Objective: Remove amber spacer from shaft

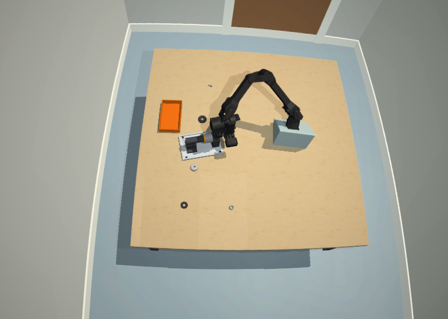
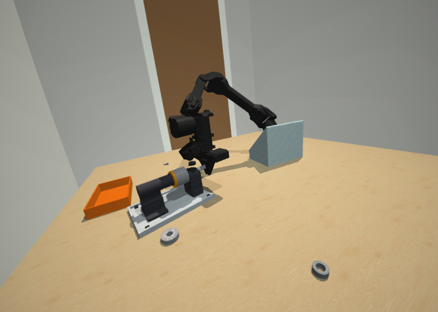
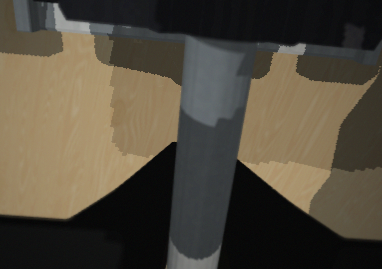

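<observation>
My gripper is shut on the grey shaft, just outside the small dark support block. The amber spacer is still up in line with the shaft, between the dark barrel of the big housing block and the grey spacers. No clear gap shows beside it. Both blocks stand on the white base plate. The shaft inside the spacers is hidden. In the top view the arm hides the fingertips.
An orange tray lies to the left of the plate. A light grey ring lies in front, a smaller grey ring farther right. Dark rings lie on either side. A pale blue wedge stands at the arm's base.
</observation>
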You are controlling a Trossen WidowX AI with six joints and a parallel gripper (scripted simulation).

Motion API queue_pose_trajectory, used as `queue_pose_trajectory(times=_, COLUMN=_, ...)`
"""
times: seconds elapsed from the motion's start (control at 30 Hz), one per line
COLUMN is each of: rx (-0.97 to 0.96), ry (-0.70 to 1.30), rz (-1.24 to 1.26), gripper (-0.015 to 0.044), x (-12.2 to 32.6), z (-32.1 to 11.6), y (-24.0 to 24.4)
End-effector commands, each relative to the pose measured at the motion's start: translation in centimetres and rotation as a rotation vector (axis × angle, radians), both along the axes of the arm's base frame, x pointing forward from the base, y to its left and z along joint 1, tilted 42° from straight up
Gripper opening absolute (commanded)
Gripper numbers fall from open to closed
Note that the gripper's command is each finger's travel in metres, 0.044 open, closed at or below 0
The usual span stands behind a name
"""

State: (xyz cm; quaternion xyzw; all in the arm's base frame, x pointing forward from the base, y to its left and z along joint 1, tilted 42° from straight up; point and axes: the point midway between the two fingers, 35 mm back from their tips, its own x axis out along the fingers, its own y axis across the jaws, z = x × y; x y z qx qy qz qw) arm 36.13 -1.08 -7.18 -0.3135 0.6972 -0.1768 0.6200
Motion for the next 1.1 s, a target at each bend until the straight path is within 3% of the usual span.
queue_pose_trajectory(times=0.0, rx=0.0, ry=0.0, rz=-0.003, gripper=0.0, x=-0.11, z=0.01, y=-0.01)
queue_pose_trajectory(times=1.07, rx=0.0, ry=0.0, rz=0.0, gripper=0.0, x=-0.27, z=0.04, y=-0.04)
